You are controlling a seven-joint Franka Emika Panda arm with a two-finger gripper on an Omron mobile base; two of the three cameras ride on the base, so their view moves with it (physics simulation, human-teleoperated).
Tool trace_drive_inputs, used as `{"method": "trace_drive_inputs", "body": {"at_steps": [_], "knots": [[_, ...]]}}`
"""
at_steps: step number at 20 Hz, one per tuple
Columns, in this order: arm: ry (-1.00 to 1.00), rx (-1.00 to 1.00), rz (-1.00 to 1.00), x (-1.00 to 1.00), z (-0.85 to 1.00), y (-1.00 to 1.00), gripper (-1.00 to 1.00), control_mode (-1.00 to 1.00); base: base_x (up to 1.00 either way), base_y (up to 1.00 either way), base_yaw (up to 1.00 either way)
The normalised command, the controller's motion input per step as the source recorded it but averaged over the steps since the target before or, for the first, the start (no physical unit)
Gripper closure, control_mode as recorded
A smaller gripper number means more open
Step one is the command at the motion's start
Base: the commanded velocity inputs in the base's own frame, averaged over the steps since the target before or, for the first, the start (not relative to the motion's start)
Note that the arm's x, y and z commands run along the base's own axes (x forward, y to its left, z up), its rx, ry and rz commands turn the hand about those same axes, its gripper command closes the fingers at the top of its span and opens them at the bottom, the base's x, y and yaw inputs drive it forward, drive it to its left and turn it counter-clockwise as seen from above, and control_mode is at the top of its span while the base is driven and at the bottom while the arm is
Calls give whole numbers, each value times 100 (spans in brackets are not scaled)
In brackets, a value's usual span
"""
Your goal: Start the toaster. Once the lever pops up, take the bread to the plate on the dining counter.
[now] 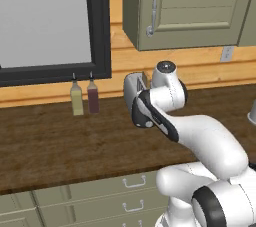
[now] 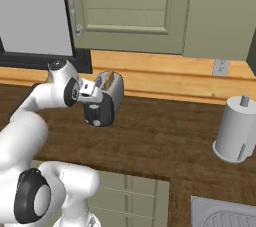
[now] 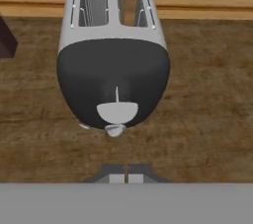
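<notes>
**Q:** Toaster, where is it?

**A:** On the dark wood counter, far side, close to the wooden back wall. Its black end panel faces me, the pale lever low on it.

**Q:** And your gripper?

**A:** My fingers are pressed together, holding nothing, just in front of that panel. Two bottles stand to the left.

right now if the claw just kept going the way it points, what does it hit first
Most likely the toaster: the shut claw aims at its black end panel, about in line with the lever low on that panel. How far off it is, the hand view does not show.
</notes>
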Motion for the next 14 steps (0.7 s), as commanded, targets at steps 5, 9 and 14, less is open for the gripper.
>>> {"method": "trace_drive_inputs", "body": {"at_steps": [5, 9, 14], "knots": [[0, 0, -4, 48, -20, 8, 100, -100, 0, 0, 0], [6, 0, -5, 37, -32, 1, 100, -100, 0, 0, 0], [4, 0, -4, 17, -30, 1, 100, -100, 0, 0, 0]]}}
